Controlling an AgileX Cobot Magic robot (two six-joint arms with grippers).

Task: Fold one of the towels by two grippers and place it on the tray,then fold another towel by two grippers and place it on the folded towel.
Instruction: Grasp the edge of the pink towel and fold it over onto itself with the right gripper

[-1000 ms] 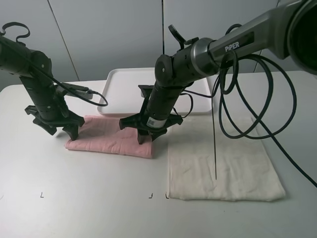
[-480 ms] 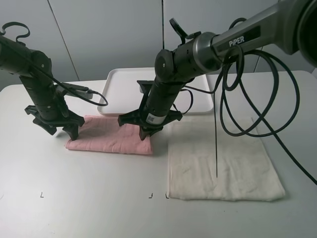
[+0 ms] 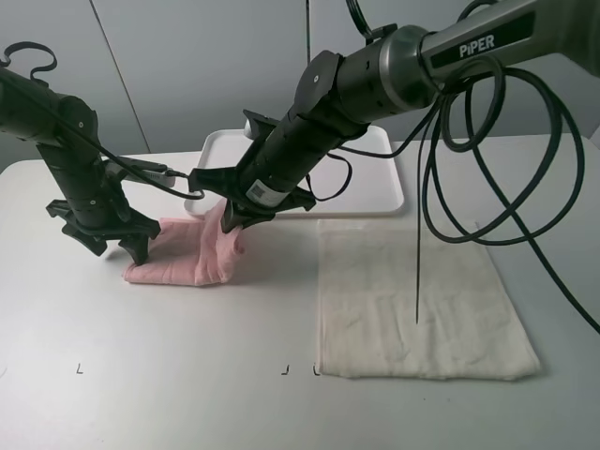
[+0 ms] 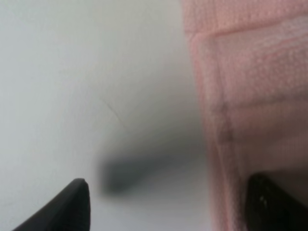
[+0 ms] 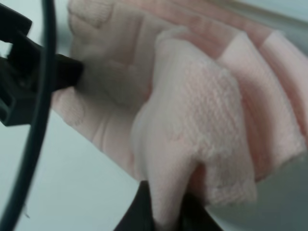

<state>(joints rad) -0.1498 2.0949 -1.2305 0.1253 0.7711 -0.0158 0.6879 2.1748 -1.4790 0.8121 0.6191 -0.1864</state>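
The pink towel [image 3: 183, 255] lies left of centre on the table, its right end lifted and folded over toward the left. My right gripper [image 3: 231, 221] reaches across the middle and is shut on that raised end; the right wrist view shows the cloth [image 5: 202, 120] bunched in its fingers [image 5: 161, 211]. My left gripper [image 3: 117, 247] is open at the towel's left end. In the left wrist view one fingertip [image 4: 77, 202] is over bare table and the other [image 4: 274, 204] is on the pink towel [image 4: 250, 96]. The cream towel [image 3: 422, 300] lies flat at the right. The white tray [image 3: 380, 192] is at the back.
The right arm's black cables [image 3: 487, 159] loop over the cream towel and a thin rod [image 3: 412, 253] hangs above it. Small marks [image 3: 285, 370] sit near the table's front edge.
My right gripper has lifted the pink towel's right end and carried it left toward the left gripper, so the towel is now shorter and bunched. The left gripper has not moved.
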